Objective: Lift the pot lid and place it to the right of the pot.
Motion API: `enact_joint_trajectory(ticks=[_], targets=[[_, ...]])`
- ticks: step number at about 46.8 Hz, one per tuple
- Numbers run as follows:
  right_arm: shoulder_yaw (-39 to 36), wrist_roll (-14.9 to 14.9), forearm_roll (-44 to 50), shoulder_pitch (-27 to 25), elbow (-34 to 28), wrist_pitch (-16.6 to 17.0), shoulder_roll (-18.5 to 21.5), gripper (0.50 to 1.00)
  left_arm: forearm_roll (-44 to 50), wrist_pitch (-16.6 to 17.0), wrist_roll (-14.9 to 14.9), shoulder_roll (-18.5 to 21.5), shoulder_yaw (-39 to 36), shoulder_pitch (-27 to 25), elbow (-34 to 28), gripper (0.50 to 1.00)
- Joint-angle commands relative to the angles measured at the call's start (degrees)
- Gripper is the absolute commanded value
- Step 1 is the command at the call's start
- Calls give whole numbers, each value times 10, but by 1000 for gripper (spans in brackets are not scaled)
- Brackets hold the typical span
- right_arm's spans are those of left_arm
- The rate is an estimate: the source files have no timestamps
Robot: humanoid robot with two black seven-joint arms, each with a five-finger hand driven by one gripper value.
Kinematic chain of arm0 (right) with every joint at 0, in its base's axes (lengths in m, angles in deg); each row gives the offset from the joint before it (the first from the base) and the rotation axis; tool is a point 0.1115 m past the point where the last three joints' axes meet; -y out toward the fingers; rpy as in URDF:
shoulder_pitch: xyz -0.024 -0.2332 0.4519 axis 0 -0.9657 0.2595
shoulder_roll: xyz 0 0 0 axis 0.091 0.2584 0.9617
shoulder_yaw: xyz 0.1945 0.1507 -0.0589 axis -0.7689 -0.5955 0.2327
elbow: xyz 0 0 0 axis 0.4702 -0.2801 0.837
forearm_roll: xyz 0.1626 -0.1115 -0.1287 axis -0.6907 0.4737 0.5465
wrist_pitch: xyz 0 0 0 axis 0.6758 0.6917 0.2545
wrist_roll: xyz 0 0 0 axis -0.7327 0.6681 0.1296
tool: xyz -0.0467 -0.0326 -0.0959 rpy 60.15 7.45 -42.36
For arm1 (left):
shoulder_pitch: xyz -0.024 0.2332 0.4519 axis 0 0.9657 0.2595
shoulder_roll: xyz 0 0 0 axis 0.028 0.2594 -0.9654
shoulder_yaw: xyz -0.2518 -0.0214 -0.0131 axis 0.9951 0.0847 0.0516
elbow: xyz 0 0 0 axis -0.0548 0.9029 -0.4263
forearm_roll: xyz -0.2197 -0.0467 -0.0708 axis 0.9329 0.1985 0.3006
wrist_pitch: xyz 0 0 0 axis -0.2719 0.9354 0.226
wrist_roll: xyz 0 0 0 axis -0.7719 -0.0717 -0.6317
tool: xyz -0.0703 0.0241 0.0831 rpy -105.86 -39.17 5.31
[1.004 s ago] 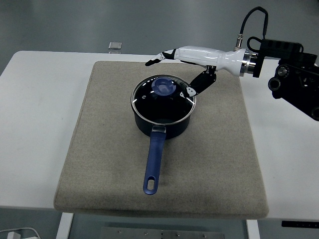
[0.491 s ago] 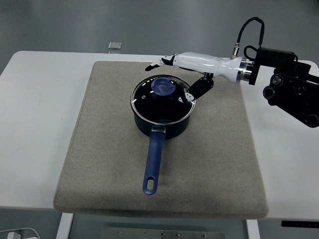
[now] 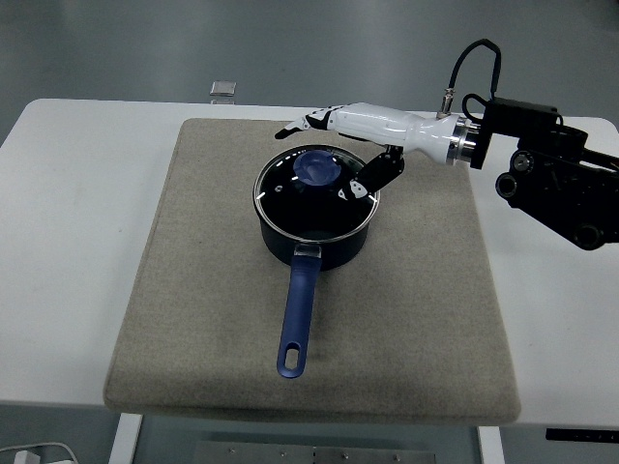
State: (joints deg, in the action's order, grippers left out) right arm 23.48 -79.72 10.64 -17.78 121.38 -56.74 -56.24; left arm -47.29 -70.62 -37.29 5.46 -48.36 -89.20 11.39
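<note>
We are working at a white table (image 3: 77, 242) that is carrying a wide grey mat (image 3: 193, 290), and the dark blue pot (image 3: 314, 237) is sitting on the mat's far half with its long blue handle (image 3: 298, 324) pointing toward us. The glass lid (image 3: 290, 198) is resting closed on the pot, its blue knob (image 3: 317, 170) at the centre.

Our right hand (image 3: 363, 145) is reaching in from the right edge and hovering over the lid's far-right side, fingers (image 3: 309, 123) stretched out beyond the knob and the thumb (image 3: 372, 177) angled down near the rim, gripping nothing.

We are judging this to be the approach step. Next we are needing to bring fingers and thumb around the knob, close, then lift and carry the lid rightward onto bare mat.
</note>
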Motion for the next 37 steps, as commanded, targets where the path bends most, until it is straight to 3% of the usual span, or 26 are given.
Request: enact_joint_trajectory(ticks=[1, 37], targets=[[0, 0, 0, 0, -1, -2, 0, 913, 0, 0, 0, 0, 0, 0, 0, 1000], [23, 0, 55, 10, -27, -36, 19, 913, 0, 0, 0, 0, 0, 0, 0, 1000]])
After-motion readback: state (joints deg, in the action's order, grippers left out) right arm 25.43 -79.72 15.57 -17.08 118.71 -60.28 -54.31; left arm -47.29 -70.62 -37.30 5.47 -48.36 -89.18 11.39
